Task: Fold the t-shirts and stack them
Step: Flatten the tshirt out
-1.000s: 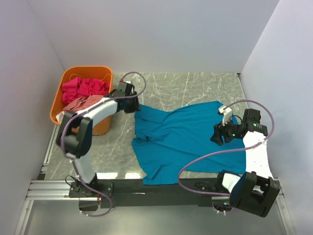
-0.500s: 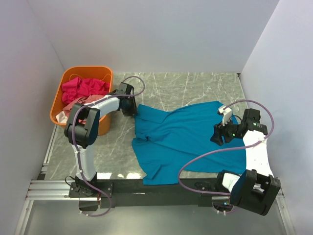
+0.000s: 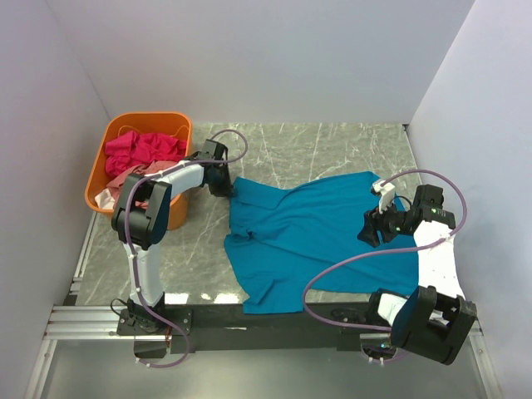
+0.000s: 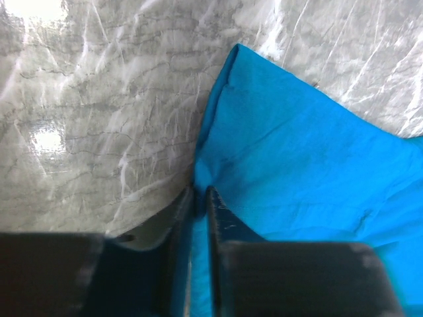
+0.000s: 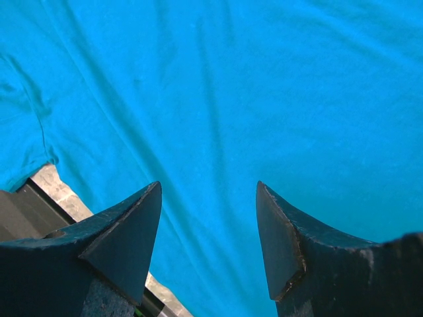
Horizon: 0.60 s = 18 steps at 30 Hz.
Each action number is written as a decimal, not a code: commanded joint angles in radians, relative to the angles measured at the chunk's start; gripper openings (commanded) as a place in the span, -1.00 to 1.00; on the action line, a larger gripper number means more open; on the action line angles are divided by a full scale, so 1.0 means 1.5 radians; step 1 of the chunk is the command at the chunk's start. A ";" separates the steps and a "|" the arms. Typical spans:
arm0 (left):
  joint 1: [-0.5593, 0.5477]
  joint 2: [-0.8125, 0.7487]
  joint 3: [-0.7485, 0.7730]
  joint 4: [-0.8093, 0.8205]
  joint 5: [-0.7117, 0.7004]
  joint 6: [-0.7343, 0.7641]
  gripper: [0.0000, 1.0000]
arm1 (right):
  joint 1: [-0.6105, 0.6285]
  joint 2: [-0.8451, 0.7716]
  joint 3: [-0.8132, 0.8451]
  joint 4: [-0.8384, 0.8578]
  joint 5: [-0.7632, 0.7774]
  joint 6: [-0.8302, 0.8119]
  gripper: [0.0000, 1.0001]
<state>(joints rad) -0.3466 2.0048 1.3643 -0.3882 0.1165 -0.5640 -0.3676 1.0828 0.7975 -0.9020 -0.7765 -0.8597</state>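
The teal-blue t-shirt (image 3: 312, 229) lies spread and creased on the marble table, one corner hanging over the front edge. My left gripper (image 3: 229, 189) is shut on its far left edge; in the left wrist view the teal-blue t-shirt (image 4: 304, 152) is pinched between the closed fingers (image 4: 221, 228). My right gripper (image 3: 368, 230) is open and empty above the shirt's right part; the right wrist view shows the teal-blue t-shirt (image 5: 211, 99) below the spread fingers (image 5: 129, 228). The magenta-pink t-shirt (image 3: 141, 150) and the dusty salmon-pink t-shirt (image 3: 137, 174) lie bunched in the orange basket (image 3: 179, 120).
The orange basket stands at the far left of the table, close to my left arm. White walls close the table on the left, back and right. A black rail (image 3: 274, 316) runs along the front edge. Bare marble (image 3: 332, 145) shows behind the shirt.
My left gripper has moved down onto the shirt's far left edge, and its arm has swung inward. The right arm and the shirt have hardly moved.
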 commanded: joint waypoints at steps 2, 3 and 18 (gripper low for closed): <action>-0.001 -0.015 0.023 -0.020 -0.014 0.008 -0.70 | -0.006 0.001 0.009 -0.003 -0.021 -0.012 0.32; -0.001 -0.019 0.024 -0.022 -0.020 0.010 -0.70 | -0.007 -0.001 0.008 -0.003 -0.021 -0.013 0.32; -0.001 -0.026 0.055 -0.048 -0.039 0.023 -0.59 | -0.008 0.004 0.008 -0.007 -0.023 -0.017 0.32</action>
<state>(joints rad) -0.3466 2.0003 1.4086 -0.4469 0.0631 -0.5446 -0.3714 1.0870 0.7975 -0.9058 -0.7883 -0.8722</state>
